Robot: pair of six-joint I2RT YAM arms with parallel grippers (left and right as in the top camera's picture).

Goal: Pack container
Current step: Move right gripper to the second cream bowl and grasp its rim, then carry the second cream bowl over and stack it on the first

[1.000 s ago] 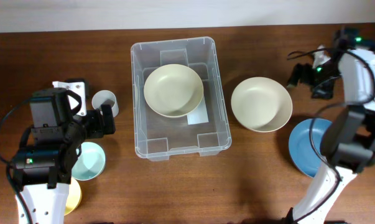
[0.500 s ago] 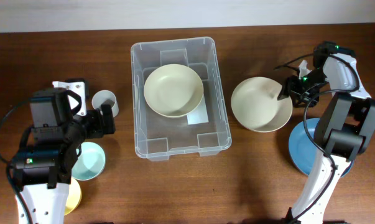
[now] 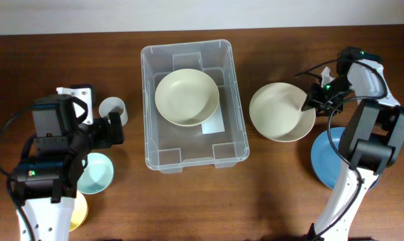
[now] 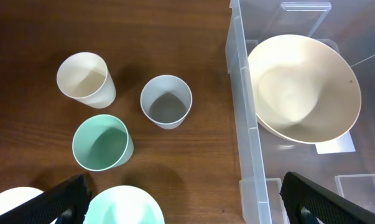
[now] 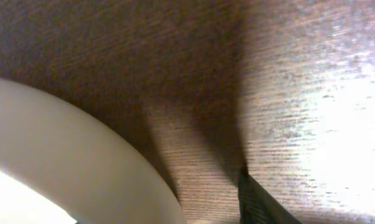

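Right tool (image 3: 309, 100): is sitting at the 2 o'clock rim of the loose cream bowl (image 3: 281, 112); whether it is clamping cannot be told.
Left tool (image 4: 188, 198): is gaping wide, holding nothing, hovering near a grey cup (image 4: 166, 101).
Worktop (image 3: 268, 194): is showing dark wood grain.
Container (image 3: 146, 107): clear plastic, rectangular, is sitting mid-worktop at 9 o'clock of the loose bowl, cradling a second cream bowl (image 3: 186, 97).

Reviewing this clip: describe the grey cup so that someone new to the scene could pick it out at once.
Start at the large clear container holding a cream bowl. Just outside its wall, on the robot's left, three empty cups stand upright. The grey cup is the one nearest the container, while the cream cup and the mint-green cup stand farther out.
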